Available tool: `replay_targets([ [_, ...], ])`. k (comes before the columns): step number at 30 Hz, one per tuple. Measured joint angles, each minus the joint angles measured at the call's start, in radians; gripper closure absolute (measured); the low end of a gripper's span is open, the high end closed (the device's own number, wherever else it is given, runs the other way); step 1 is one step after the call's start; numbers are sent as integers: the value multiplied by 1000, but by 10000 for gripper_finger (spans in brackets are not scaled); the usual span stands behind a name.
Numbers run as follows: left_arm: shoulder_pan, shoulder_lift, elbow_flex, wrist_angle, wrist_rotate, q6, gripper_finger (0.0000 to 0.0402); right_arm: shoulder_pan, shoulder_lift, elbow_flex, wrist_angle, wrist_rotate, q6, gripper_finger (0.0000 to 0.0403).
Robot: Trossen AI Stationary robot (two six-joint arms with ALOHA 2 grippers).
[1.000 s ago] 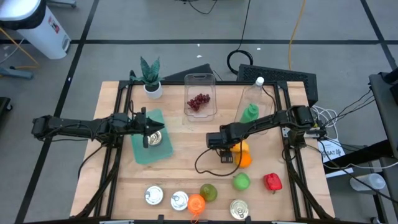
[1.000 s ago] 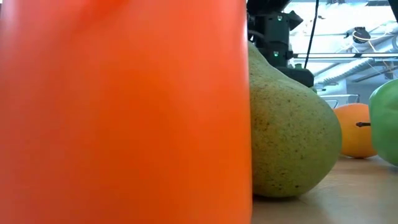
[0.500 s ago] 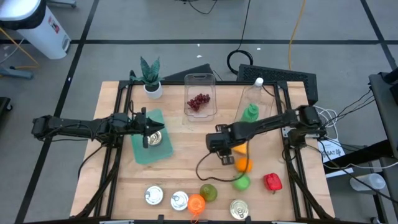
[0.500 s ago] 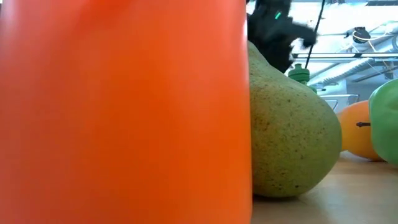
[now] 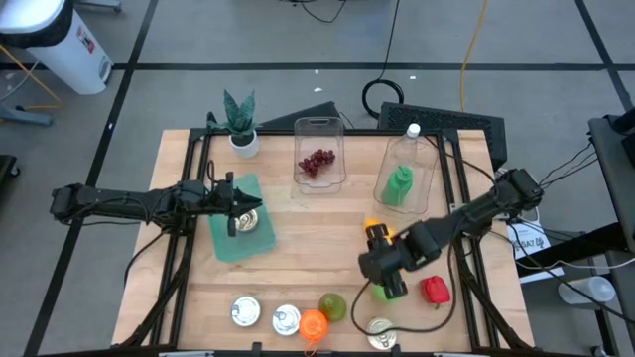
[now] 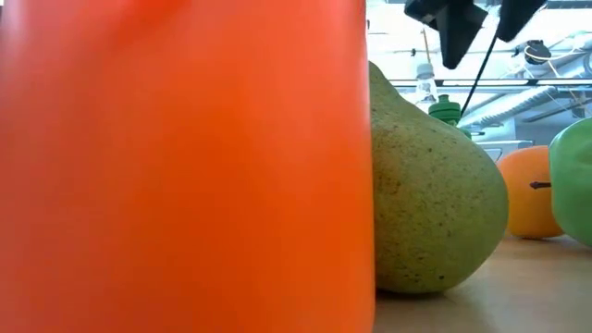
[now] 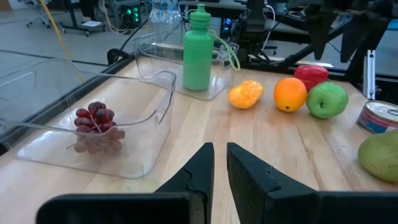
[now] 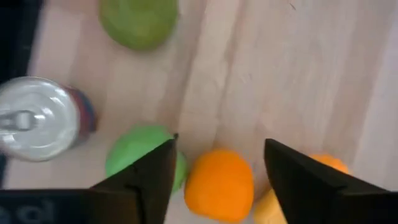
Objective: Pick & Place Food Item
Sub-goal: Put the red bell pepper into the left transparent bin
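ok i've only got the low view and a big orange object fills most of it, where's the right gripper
Observer: In the high view the right gripper hangs near the table's front, over the round orange fruit.
Operator: open or shut
Observer: Open. In the right wrist view its fingers stand wide apart, and the orange shows between them.
Operator: and the left arm
Observer: The left gripper waits over the green mat, far from the fruit.
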Motion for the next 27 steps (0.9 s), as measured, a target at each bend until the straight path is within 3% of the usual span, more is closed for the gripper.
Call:
replay_targets([
  [5,0,0,0,1,3,-10,350,27,14,-1,-150,100,165,101],
  [10,0,0,0,1,6,-25,350,25,11,-55,-180,120,244,79],
  [18,0,0,0,1,47,-29,350,82,8,-82,-351,-152,672,86],
  [22,0,0,0,0,47,-25,350,184,8,-82,-347,-184,861,86],
  [27,0,0,0,0,47,-25,350,256,8,-82,-364,-214,1272,87],
])
